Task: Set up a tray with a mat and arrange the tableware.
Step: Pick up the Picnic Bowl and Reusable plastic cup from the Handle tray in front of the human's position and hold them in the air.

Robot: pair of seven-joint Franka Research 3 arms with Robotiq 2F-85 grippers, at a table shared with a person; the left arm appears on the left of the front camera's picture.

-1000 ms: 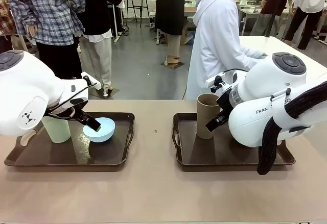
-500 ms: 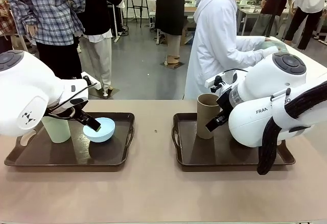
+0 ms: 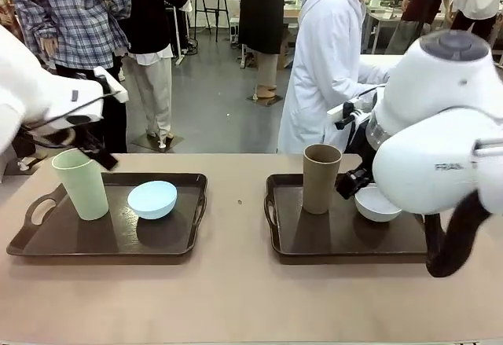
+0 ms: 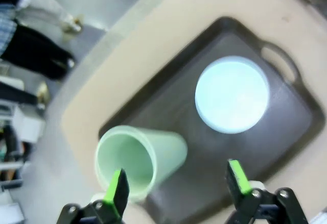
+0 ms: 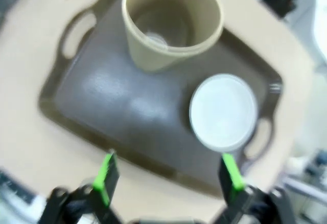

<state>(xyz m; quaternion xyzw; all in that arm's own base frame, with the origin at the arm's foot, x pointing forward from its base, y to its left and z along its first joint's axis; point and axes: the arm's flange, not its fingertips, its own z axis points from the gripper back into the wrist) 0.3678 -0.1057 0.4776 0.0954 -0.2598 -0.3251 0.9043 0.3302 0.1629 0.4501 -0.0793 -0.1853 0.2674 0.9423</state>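
My left hand (image 4: 176, 185) hangs released over its tray (image 4: 163, 106) — green tumbler (image 4: 138, 157) upright almost straight below, blue bowl (image 4: 232, 94) beyond. My right hand (image 5: 168, 178), released too, sits nearer the white bowl (image 5: 223, 112) than the brown tumbler (image 5: 171, 22) — probably; the view's blurred.

Left of the tall brown plastic tumbler (image 3: 321, 178), bare beige table (image 3: 236, 282) lies open; just right of it stands a small white bowl (image 3: 376, 203).

Lettering, one item: dark capitals "FRAN", remainder blurred. Stands on the white right arm (image 3: 448, 144), just right of the brown tumbler (image 3: 321, 177).
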